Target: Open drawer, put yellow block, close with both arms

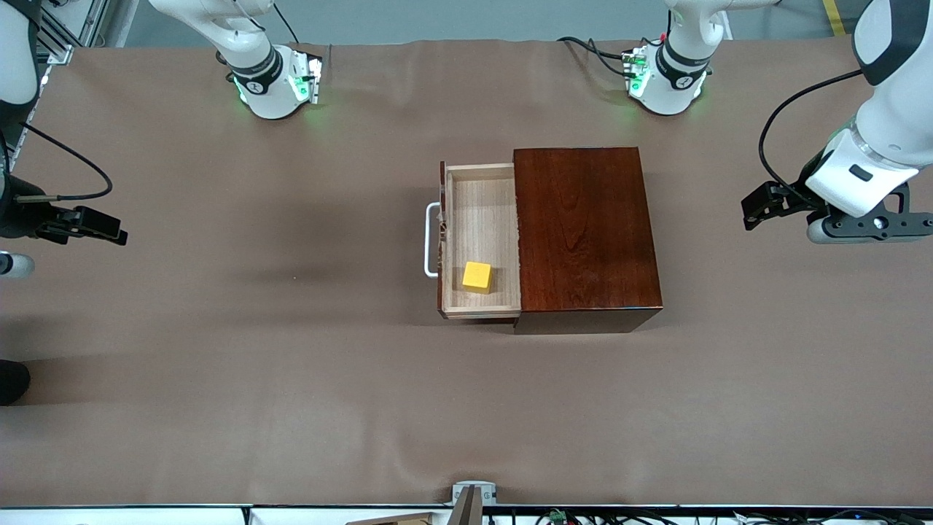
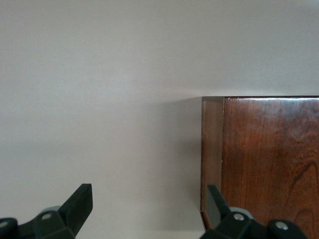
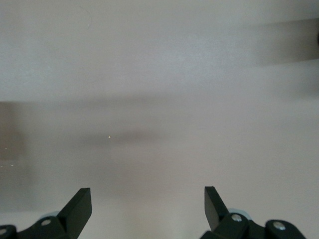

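The dark reddish-brown box [image 1: 587,226] stands mid-table. Its light-wood drawer [image 1: 481,211] is pulled out toward the right arm's end, the white bar handle [image 1: 430,240] at its front. The yellow block [image 1: 477,276] lies in the drawer, in the corner nearer the front camera. My left gripper [image 1: 754,208] is open and empty, up in the air at the left arm's end, clear of the box. In the left wrist view [image 2: 148,206] a corner of the box [image 2: 269,159] shows. My right gripper [image 1: 109,230] is open and empty over bare table [image 3: 148,206] at the right arm's end.
A brown cloth [image 1: 255,364] covers the table. The green-lit arm bases [image 1: 273,80] [image 1: 667,80] stand along the table's edge farthest from the front camera. A small grey fixture [image 1: 474,496] sits at the edge nearest that camera.
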### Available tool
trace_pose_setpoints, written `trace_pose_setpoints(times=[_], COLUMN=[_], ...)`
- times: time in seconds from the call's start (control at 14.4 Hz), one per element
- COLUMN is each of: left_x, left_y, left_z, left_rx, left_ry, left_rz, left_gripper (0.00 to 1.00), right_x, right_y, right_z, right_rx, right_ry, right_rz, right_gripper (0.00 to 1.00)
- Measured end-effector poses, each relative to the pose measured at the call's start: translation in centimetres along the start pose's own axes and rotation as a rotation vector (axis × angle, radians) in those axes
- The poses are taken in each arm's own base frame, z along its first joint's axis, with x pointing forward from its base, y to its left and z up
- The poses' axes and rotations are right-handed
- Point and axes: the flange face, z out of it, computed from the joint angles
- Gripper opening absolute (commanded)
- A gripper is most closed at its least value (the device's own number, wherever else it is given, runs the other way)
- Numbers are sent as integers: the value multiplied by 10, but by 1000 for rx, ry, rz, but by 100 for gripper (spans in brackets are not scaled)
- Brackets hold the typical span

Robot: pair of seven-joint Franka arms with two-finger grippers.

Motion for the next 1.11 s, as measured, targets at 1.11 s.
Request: trace_pose_setpoints(times=[1.11], left_x=[0], left_y=[0], left_z=[0], left_rx=[0], left_ry=[0], left_rz=[0], left_gripper=[100], right_x=[0], right_y=[-11], right_z=[-9], right_rx=[-2], right_ry=[30], right_rz=[-18], right_gripper=[100])
